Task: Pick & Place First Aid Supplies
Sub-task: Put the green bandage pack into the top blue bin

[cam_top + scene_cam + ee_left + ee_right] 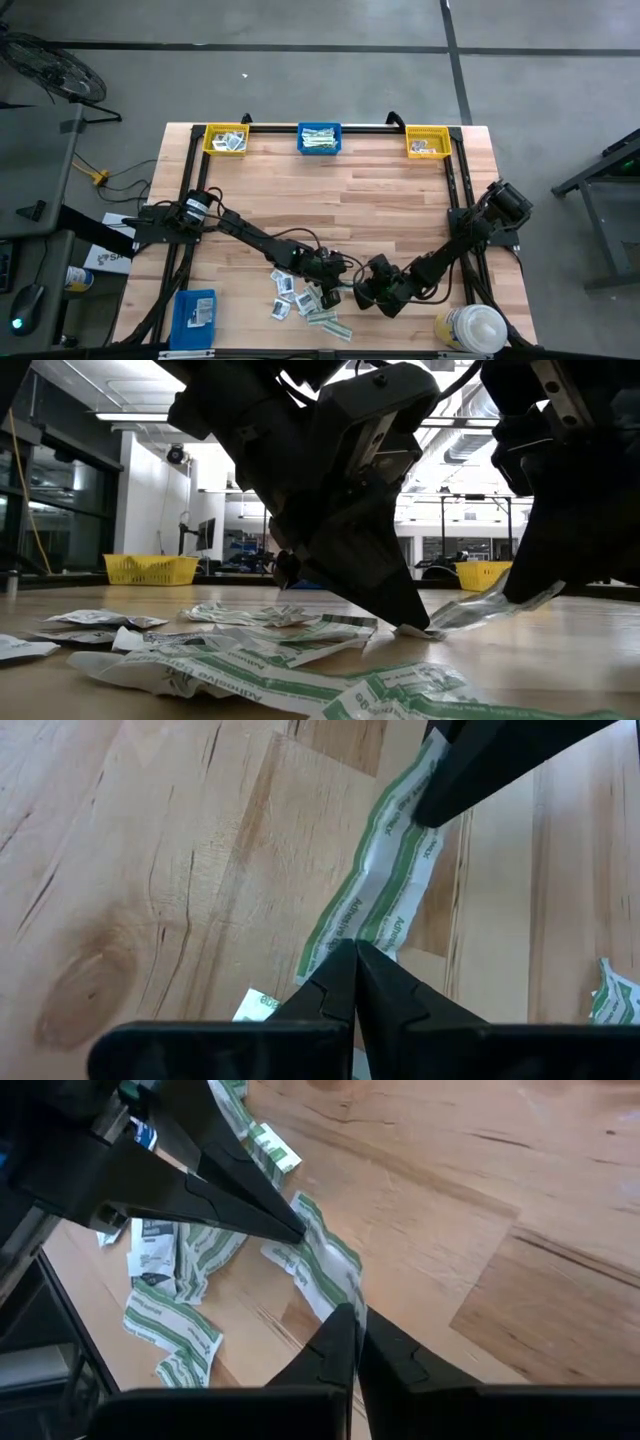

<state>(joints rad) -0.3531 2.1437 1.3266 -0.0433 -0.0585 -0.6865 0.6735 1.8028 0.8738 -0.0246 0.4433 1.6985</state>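
A green-and-white adhesive bandage strip (385, 870) lies stretched between the two claws near the front edge of the wooden desk (340, 190): the left wrist view shows the left claw (356, 952) closed on one end of it while the right claw's dark tip pins the far end, and the right wrist view shows the same strip (325, 1265) crumpled between the right claw (352, 1312), closed on it, and the left claw's pointed fingers (250, 1205). From above, the strip itself is hidden under the two meeting claws, left (332, 272) and right (368, 288), but the loose pile of packets (300, 300) shows just beside them, green strips mixed with squarish white ones. The low view alone shows the strip lifted off the desk at the right claw's end (500, 603), with the pile (250, 640) spread flat in the foreground; most print on it is too small to read. The high view takes in the far edge, with a yellow bin (226, 139), a blue bin (319, 138) and a second yellow bin (428, 141), their contents hard to make out. A white-capped bottle (470, 328) stands at the front right corner, partly cut off, and a blue box (194, 318) sits front left.
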